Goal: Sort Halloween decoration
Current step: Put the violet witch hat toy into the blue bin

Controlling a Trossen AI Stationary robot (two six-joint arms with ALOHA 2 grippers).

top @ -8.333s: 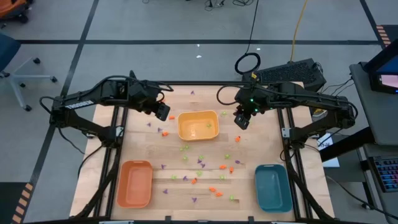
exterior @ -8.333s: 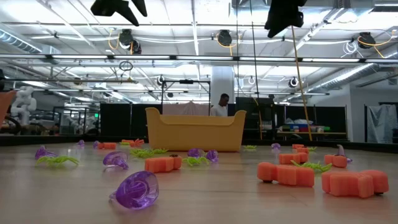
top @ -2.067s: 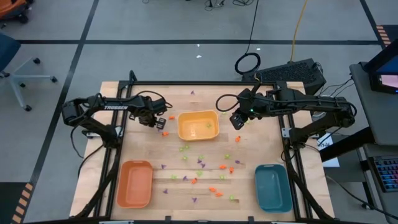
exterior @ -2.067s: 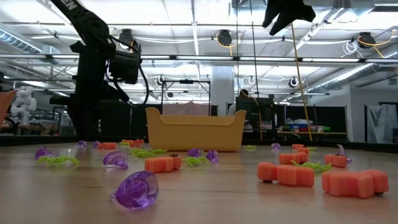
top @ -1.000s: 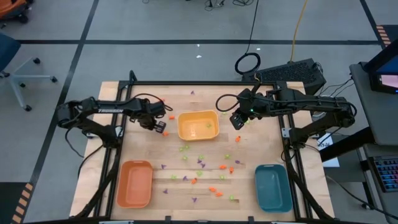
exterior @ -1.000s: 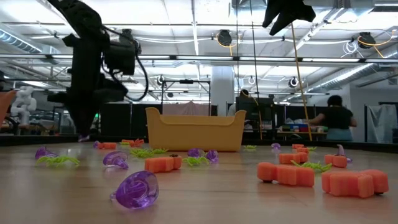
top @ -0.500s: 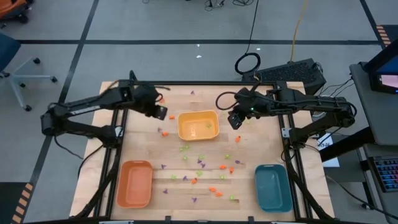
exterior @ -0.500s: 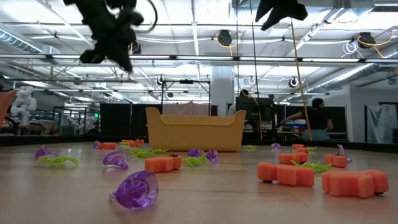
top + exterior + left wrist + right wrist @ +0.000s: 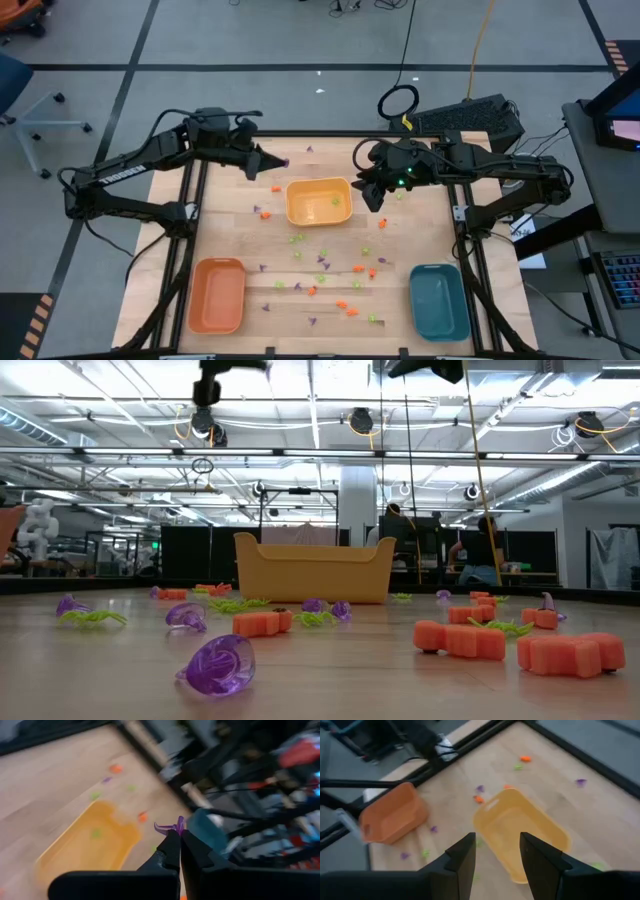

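Across the centre of the high view, the Halloween decoration (image 9: 322,262) lies scattered on the counter (image 9: 400,250) as tiny orange, green and purple pieces, mostly below the yellow tray (image 9: 318,201). One purple piece (image 9: 173,827) is pinched in the left pincer (image 9: 178,841), fingers pressed together on it, raised in the upper left of the high view (image 9: 270,160). Right pincer (image 9: 372,196) hovers at upper centre-right, beside the yellow tray, fingers (image 9: 462,854) spread and empty. Orange tray (image 9: 218,293) sits lower left; teal tray (image 9: 439,301) lower right.
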